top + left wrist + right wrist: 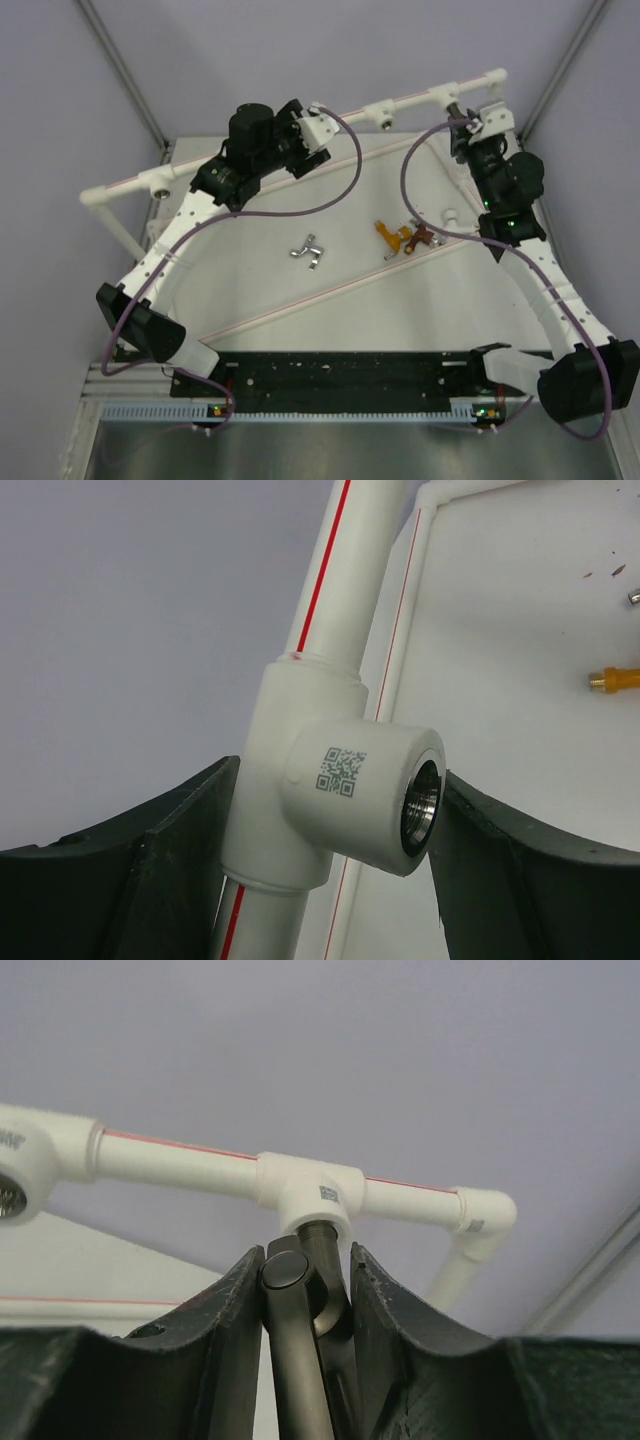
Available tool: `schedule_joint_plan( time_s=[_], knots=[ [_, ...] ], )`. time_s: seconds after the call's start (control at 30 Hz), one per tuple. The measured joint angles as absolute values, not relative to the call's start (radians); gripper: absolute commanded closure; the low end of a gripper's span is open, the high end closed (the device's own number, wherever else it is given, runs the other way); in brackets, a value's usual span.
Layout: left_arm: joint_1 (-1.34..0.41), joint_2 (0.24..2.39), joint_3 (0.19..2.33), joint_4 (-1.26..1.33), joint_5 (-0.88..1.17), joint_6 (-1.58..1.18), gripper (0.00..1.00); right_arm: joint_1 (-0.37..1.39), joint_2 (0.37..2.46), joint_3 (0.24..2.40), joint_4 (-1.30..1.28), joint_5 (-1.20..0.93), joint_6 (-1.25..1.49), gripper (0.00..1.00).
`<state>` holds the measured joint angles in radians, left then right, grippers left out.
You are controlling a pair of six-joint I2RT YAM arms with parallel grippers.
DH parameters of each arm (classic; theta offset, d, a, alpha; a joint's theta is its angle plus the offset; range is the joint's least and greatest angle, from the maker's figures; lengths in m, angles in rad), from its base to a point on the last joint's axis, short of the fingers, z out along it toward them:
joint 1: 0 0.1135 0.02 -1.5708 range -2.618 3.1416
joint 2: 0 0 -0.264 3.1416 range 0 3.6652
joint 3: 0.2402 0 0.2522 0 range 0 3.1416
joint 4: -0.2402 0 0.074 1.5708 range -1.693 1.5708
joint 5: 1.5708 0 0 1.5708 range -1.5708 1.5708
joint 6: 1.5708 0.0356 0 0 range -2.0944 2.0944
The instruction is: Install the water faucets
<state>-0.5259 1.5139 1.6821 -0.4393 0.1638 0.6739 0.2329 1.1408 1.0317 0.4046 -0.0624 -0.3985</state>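
My right gripper (308, 1252) is shut on the dark grey faucet (300, 1340). The faucet's threaded end sits in the mouth of a white tee socket (318, 1195) on the back pipe, near its right corner (455, 98). My left gripper (338, 775) is shut on another white pipe socket (370, 790) with a metal-threaded hole, one finger on each side of it (318, 125). On the table lie a silver faucet (308, 250), an orange-gold faucet (390, 235), a reddish-brown faucet (422, 238) and a white faucet (450, 215).
The white pipe frame (230, 160) with red stripes runs along the back and left of the table. More sockets sit on it at the left corner (160, 185) and in the middle (382, 115). Purple cables loop over both arms.
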Motion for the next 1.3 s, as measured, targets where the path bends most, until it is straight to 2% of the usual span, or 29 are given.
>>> schedule_joint_plan(
  time_s=[0.37,0.4,0.57,0.6,0.63,0.8,0.97,1.17,1.3],
  knots=[
    [-0.526,1.507,1.677,-0.445,0.174,0.684,0.26,0.057,1.162,1.08,0.315,0.049,0.715,1.0],
    [-0.526,1.507,1.677,-0.446,0.175,0.686,0.26,0.047,1.163,1.08,0.294,0.056,0.814,0.97],
    [-0.524,1.502,1.674,-0.453,0.182,0.696,0.27,0.007,1.178,1.053,0.229,0.059,1.288,0.65],
    [-0.524,1.5,1.673,-0.454,0.182,0.696,0.27,0.003,1.181,1.046,0.229,0.058,1.355,0.15],
    [-0.524,1.499,1.673,-0.454,0.182,0.696,0.27,0.001,1.184,1.035,0.231,0.057,1.432,0.01],
    [-0.523,1.493,1.666,-0.453,0.191,0.702,0.27,0.012,1.209,0.971,0.234,-0.007,1.688,0.01],
    [-0.522,1.492,1.664,-0.451,0.194,0.703,0.27,-0.005,1.204,0.969,0.242,-0.031,1.715,0.01],
    [-0.522,1.491,1.663,-0.45,0.194,0.704,0.27,-0.03,1.081,0.966,0.192,0.029,1.494,0.01],
    [-0.522,1.491,1.662,-0.45,0.195,0.706,0.27,-0.031,0.945,0.963,0.177,0.072,1.141,0.01]
  ],
)
